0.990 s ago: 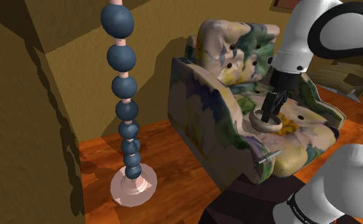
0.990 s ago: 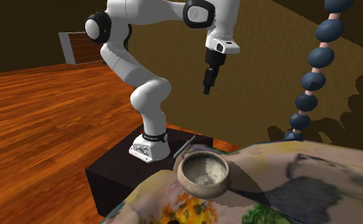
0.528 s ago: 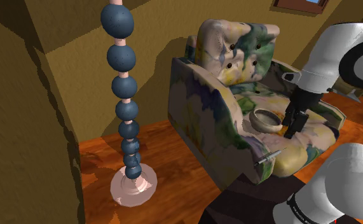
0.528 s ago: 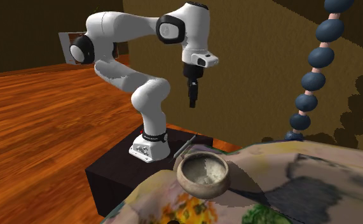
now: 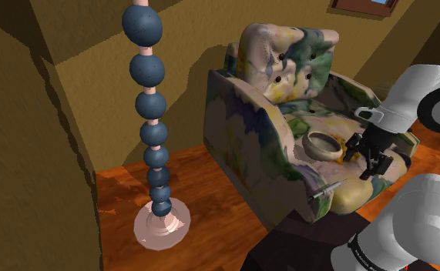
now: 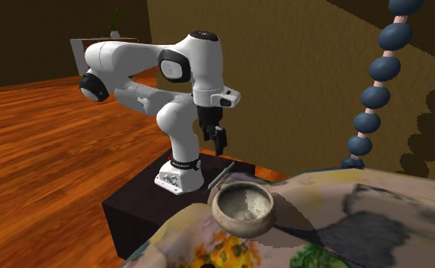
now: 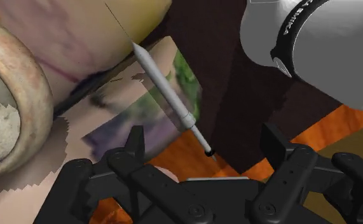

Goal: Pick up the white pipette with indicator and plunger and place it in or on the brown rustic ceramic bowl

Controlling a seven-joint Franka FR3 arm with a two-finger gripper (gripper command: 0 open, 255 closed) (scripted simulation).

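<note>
Finds the black gripper point(image 5: 378, 169) just off the front edge of the flowered armchair point(image 5: 249, 131), raised above the seat; shows the fingers point(image 7: 135, 141) spread apart and clamped on nothing.

Places the slim pale pipette point(image 5: 326, 189) at the armchair's front edge, below the gripper point(image 7: 205, 137), slanted; points its thin tip up over the armchair's cushion point(image 7: 78, 38) and its dark-tipped plunger end out past that edge, toward the dark stand point(image 7: 231, 83); leaves the plunger end in line with the gap between the fingers but beyond them, untouched; cannot tell whether it rests on the armchair or only crosses the edge.

Sets the brown bowl point(image 5: 324, 144) upright on the armchair's seat, near the front, apart from the pipette point(image 6: 222, 175); looks speckled pale inside and holds nothing.

From the second exterior view, puts the bowl point(image 6: 244, 207) near the armchair's point(image 6: 360, 221) far edge, with the gripper point(image 6: 222, 145) beyond it over the stand point(image 6: 139, 205).

Adds a tall column of dark blue beads point(image 5: 152, 108) on a pink foot, on the wooden floor point(image 5: 210, 208) beside the armchair's arm.
</note>
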